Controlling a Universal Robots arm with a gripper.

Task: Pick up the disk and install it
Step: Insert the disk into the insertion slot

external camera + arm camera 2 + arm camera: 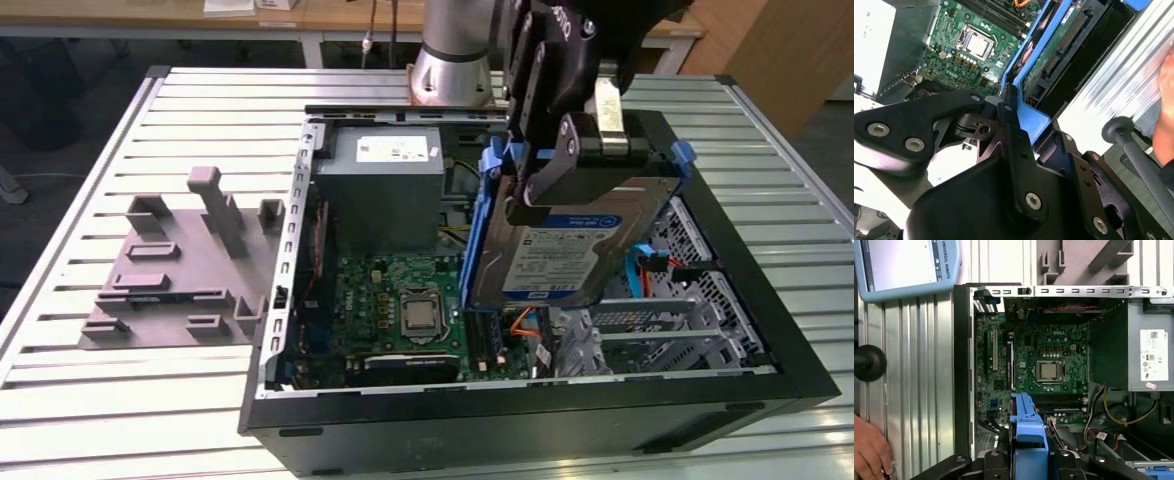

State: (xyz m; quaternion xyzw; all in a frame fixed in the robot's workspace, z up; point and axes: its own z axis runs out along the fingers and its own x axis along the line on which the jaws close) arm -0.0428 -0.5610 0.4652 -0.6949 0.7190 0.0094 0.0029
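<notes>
silver disk (577, 250), blue frame (1028, 425), green motherboard (398, 292)

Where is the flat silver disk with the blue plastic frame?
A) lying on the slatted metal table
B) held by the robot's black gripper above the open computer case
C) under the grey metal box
B: the black gripper grips the blue-framed silver disk, tilted above the open black computer case.

The lidless black computer case (534, 415) stands open from above. I see free room over its green motherboard (400, 300), bounded at the far end by the grey metal power-supply box (380, 185). The silver-grey disk in its blue frame (581, 250), clamped in my gripper (574, 150), hangs tilted above orange cables (527, 322), beside the perforated metal drive cage (694, 300). The gap beneath looks slim, though I can't be sure. In the first wrist view a person's hand (869, 452) lies on the slatted aluminium table (80, 400).
</notes>
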